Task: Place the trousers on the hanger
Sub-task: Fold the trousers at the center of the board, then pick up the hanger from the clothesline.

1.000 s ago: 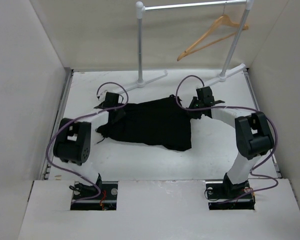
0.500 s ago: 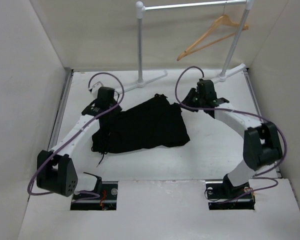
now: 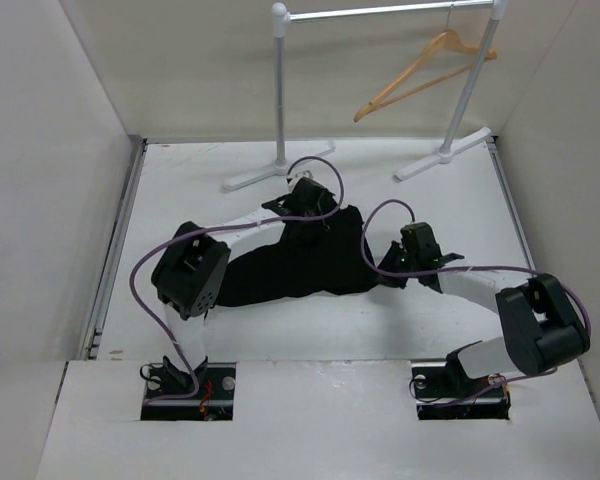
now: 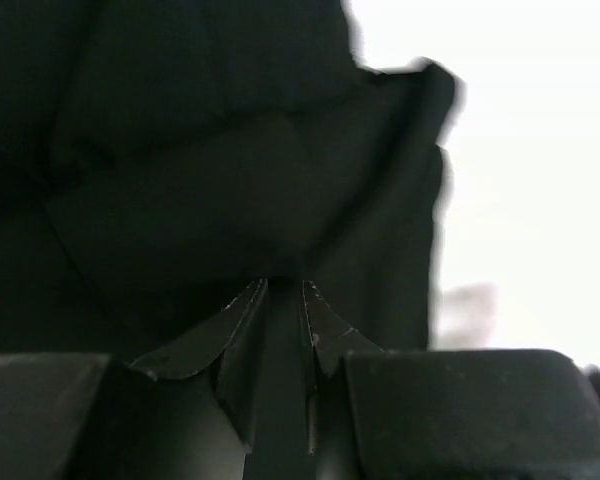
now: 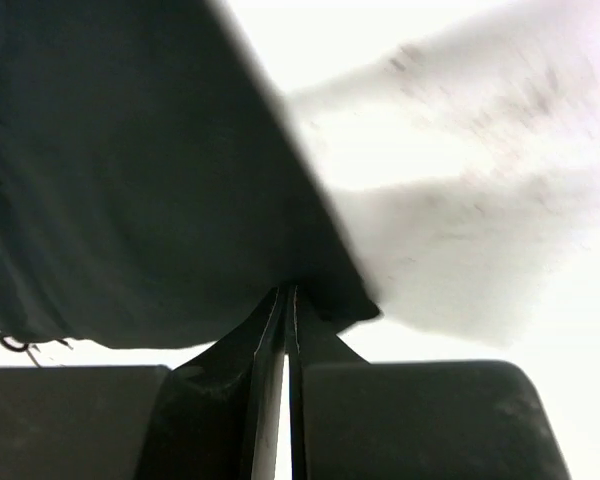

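The black trousers (image 3: 310, 260) lie bunched on the white table between my two grippers. My left gripper (image 3: 310, 218) is shut on the trousers' far edge; in the left wrist view the fabric (image 4: 200, 170) runs into the closed tips (image 4: 282, 285). My right gripper (image 3: 388, 268) is shut and empty at the trousers' right edge; in the right wrist view the cloth (image 5: 130, 180) lies beneath the tips (image 5: 286, 292). The tan wooden hanger (image 3: 420, 72) hangs from the rack bar at the back right, far from both grippers.
The silver rack stands at the back, its left post (image 3: 280, 90) and right post (image 3: 470, 90) on white feet (image 3: 265, 170). White walls enclose the table on the left, right and back.
The left gripper swung right with the trousers' edge. The right gripper moved toward me. The trousers went from spread flat to a narrower bunched shape.
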`<state>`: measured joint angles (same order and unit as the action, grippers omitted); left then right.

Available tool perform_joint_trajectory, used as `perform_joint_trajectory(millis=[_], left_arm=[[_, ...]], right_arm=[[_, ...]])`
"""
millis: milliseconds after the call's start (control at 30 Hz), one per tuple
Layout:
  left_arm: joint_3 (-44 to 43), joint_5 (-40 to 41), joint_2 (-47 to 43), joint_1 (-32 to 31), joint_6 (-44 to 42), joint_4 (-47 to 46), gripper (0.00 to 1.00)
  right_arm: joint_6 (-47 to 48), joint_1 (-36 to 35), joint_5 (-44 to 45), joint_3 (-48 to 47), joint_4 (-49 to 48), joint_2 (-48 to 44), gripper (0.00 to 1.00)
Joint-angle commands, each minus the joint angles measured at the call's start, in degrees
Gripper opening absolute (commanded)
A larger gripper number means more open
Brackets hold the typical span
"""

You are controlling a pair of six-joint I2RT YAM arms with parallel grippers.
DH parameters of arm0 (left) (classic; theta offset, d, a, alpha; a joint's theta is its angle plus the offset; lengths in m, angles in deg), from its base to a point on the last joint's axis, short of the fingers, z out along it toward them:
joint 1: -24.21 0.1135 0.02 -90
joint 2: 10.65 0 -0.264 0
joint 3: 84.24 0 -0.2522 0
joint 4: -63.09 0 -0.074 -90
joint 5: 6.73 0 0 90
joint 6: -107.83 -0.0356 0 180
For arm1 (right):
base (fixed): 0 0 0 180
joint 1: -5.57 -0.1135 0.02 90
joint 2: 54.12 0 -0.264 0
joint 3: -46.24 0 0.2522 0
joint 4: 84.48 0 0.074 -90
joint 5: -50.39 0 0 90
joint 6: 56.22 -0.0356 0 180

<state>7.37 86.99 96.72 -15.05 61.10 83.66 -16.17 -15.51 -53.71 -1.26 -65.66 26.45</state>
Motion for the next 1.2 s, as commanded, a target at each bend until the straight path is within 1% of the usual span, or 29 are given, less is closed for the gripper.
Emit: perform_joint_trajectory(millis=[0,133,300,367,433,500,533,567,600,667,700,767,833,867,900,1000,1033,1100,1167], left_arm=[[-1.84,0.05,2.57,4.24,-1.25,-4.52,0.16],[0.27,0.23,2.67,5.82,-1.08,-5.05,0.18],[2.56,-0.03,-1.89,5.83,-0.73,-5.67,0.25],[2.82,-0.04,-4.96,5.74,-0.29,-5.05,0.3],[3.17,-0.47,-8.56,5.13,-0.11,-5.05,0.34],[3.61,-0.56,-11.73,4.16,0.15,-5.05,0.36],[3.88,-0.48,-12.7,3.89,0.24,-5.05,0.37],[4.31,-0.39,-13.76,3.54,0.24,-4.96,0.37],[4.93,-0.13,-14.64,3.45,0.41,-4.88,0.38],[6.07,-0.38,-15.35,3.45,0.68,-4.44,0.37],[6.6,-0.47,-15.52,3.8,0.94,-3.83,0.34],[7.39,-0.47,-15.79,4.24,0.86,-2.07,0.23],[8.62,-0.13,-17.1,4.77,0.33,-0.66,0.15],[9.58,-0.04,-18.07,5.03,0.07,-0.66,0.12],[10.64,0.05,-19.12,5.3,-0.46,-0.83,0.12],[12.75,0.58,-21.23,6.61,-0.99,-0.39,0.12],[13.36,0.41,-21.59,7.14,-0.9,-0.39,0.12],[14.25,-0.12,-22.2,7.67,-0.73,-0.3,0.13],[14.95,-0.73,-22.56,7.76,-0.81,-0.3,0.14]], right_arm=[[-1.72,-0.06,-0.75,1.83,-5.59,-2.35,0.11],[-1.99,-0.23,0.31,3.67,-4.36,-4.54,0.12],[-1.55,0.21,0.4,1.66,0.81,-9.46,0.28],[-0.85,0.3,0.66,-2.1,5.46,-12.71,0.4],[-0.06,0.3,1.19,-6.32,8.55,-14.82,0.47],[1.17,0.3,1.71,-12.02,10.05,-15.8,0.52],[1.87,0.47,1.89,-15.19,10.06,-15.71,0.52],[2.66,1.17,2.07,-18.96,9.8,-14.93,0.49],[3.36,2.05,2.24,-23.0,9.45,-13.62,0.42],[4.68,3.45,2.07,-32.05,8.13,-9.32,0.22],[5.21,4.24,1.89,-37.14,8.04,-6.69,0.15],[7.66,5.39,2.41,-46.81,7.34,-1.06,0.1],[9.52,6.71,4.78,-56.74,7.86,5.17,0.11],[10.31,7.41,5.75,-61.4,8.38,8.34,0.15],[10.75,8.2,6.28,-65.97,9.0,11.59,0.21],[11.36,10.31,8.12,-78.55,13.12,20.38,0.45],[11.81,10.75,8.92,-81.98,14.44,22.93,0.5],[12.68,11.72,9.8,-88.05,17.69,26.98,0.54],[13.3,12.42,10.42,-91.32,19.02,29.45,0.56]])
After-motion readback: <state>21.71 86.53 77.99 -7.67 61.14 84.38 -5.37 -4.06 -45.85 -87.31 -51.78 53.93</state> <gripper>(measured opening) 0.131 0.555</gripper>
